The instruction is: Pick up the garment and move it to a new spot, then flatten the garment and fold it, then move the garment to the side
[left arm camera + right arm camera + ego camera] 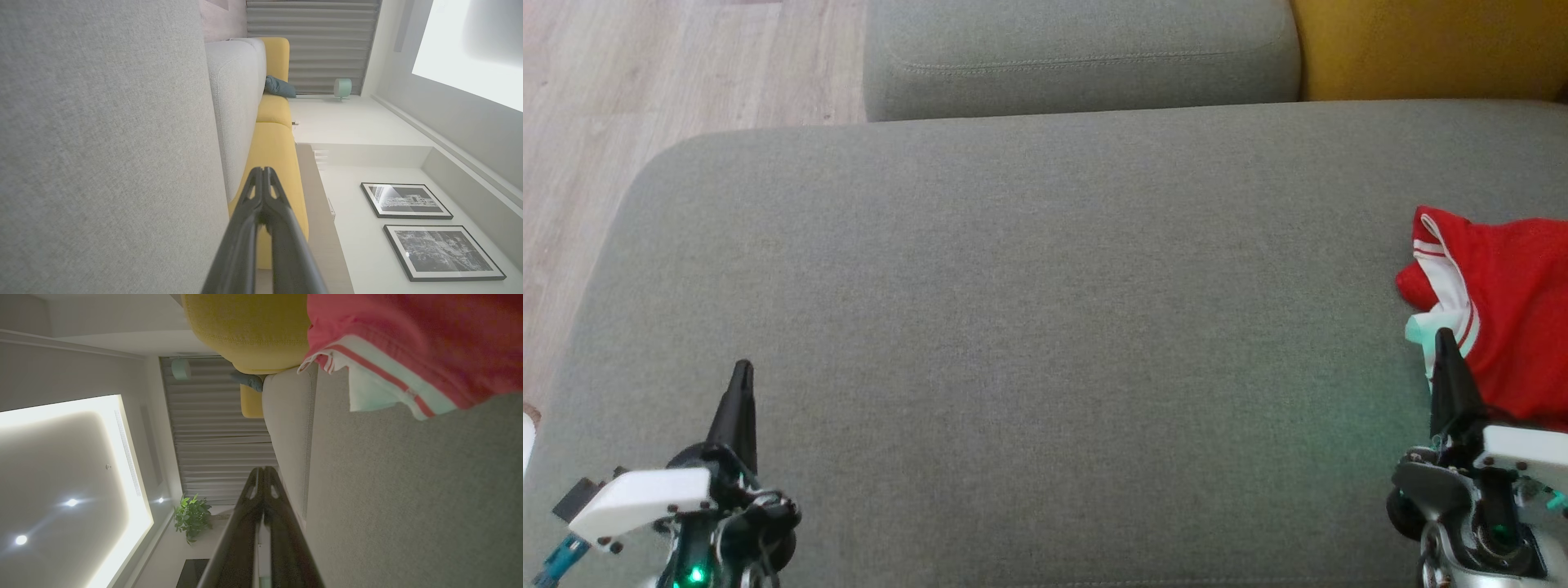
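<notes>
Because the crumpled red fabric garment with white striped trim (1507, 302) lies bunched at the far right of the broad grey woven-fabric sofa cushion (1013, 310), partly cut off by the edge of the head view, the coming pick-up looks to turn on one fact. The garment sits just ahead of and outward from the right gripper (1445, 336), on the right arm's side, while the left gripper (742, 369) is well apart from it across the bare middle of the cushion. In the head view the right gripper's dark tip overlaps the garment's pale hem. The right wrist view, though, shows that striped hem ahead of the fingertips and off to one side with grey cushion between, so I judge them near but not touching. Both grippers have their two long fingers pressed together into a single point with nothing between them; neither holds the cloth. The garment's long axis cannot be told, since it is rumpled and runs out of the frame. The right arm is plainly the nearer, and it would probably have to part its fingers and reach forward and rightward to take the hem.
</notes>
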Available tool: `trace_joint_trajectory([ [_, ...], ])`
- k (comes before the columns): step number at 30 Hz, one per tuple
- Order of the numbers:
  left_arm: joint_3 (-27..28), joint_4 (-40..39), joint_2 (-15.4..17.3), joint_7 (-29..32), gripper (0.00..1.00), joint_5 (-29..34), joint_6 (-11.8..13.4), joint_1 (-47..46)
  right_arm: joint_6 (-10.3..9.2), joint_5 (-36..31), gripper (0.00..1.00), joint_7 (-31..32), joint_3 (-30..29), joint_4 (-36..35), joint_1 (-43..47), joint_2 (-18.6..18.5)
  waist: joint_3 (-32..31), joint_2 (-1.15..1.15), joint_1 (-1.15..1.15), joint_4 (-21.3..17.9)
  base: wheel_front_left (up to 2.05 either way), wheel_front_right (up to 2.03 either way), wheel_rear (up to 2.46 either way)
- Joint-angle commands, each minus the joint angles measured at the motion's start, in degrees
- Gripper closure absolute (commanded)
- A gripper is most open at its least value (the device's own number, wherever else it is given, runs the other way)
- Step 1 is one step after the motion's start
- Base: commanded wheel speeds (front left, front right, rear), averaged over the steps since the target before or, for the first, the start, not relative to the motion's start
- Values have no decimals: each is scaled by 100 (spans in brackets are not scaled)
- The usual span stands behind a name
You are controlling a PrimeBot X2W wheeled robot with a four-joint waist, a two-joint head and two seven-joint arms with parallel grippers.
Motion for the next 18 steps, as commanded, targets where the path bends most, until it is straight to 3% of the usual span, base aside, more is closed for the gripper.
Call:
trace_joint_trajectory([
  [1,202,-225,83,43,100,-26,-42,-331,23,42,100,33,119,-222,-120,-39,0,0,0,0,0,0,0],
  [18,202,-225,83,43,100,-26,-42,-331,23,42,100,33,119,-222,-120,-39,0,0,0,0,0,0,0],
])
